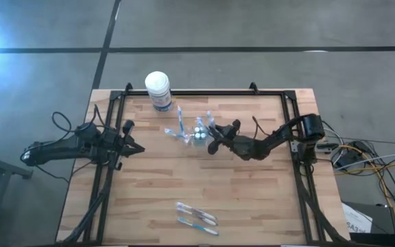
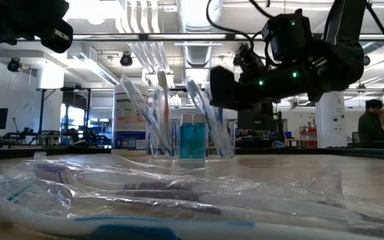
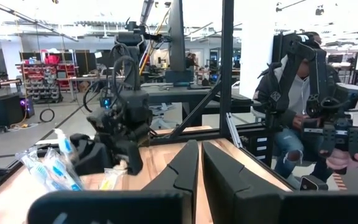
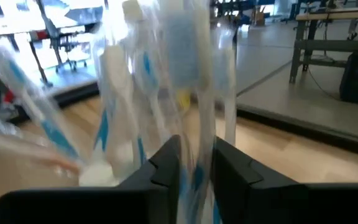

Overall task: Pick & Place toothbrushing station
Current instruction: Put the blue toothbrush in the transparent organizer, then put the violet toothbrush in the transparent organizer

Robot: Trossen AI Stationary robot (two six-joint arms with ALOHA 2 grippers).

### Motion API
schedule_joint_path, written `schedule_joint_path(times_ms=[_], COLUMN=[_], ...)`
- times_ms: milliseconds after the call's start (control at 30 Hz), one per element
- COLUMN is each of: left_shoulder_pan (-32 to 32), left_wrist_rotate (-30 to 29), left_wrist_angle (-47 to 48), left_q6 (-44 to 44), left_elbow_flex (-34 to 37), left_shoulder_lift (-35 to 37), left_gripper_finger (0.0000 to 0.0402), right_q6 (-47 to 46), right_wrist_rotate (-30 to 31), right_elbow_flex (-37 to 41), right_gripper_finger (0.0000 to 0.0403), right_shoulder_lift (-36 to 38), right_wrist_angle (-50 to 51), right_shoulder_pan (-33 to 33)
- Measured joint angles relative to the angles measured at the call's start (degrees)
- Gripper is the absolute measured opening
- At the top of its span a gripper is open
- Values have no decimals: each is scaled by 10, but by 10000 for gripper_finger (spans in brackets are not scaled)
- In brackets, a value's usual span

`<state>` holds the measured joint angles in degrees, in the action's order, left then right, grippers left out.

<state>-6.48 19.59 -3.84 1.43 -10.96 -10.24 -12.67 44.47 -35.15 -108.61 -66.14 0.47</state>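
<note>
high: straight down | low: tabletop level (close) | both share cup (image 1: 199, 134)

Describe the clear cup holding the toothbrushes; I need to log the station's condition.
The clear plastic cup stands upright near the middle of the wooden table, toward the far side. It looks thin-walled and transparent. Several wrapped blue-and-white toothbrushes lean out of it, fanned in different directions. The right tool sits right beside it, its fingers opening among the toothbrushes. A white-lidded tub stands apart, farther back.
</note>
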Motion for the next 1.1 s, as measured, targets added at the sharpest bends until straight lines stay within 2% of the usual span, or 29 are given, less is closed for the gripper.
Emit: schedule_joint_path(times_ms=[300,433,600,733,833,933,1100], left_shoulder_pan=[0,0,0,0,0,0,0], left_wrist_rotate=[1,1,1,1,3,4,4], left_wrist_angle=[0,0,0,1,1,7,38], left_q6=[7,10,12,26,34,35,28], left_elbow_flex=[0,0,0,-1,-1,-1,-11], left_shoulder_lift=[0,0,0,0,0,0,2], left_gripper_finger=[26,26,26,26,26,26,26], right_q6=[0,27,82,129,132,124,74], right_wrist_rotate=[1,3,8,8,8,10,78], right_elbow_flex=[0,0,2,4,0,-18,-79], right_gripper_finger=[159,192,216,221,220,219,219], right_shoulder_lift=[24,44,107,190,262,328,402], right_wrist_angle=[0,0,-1,17,100,226,461], right_shoulder_pan=[1,4,23,64,104,150,250])
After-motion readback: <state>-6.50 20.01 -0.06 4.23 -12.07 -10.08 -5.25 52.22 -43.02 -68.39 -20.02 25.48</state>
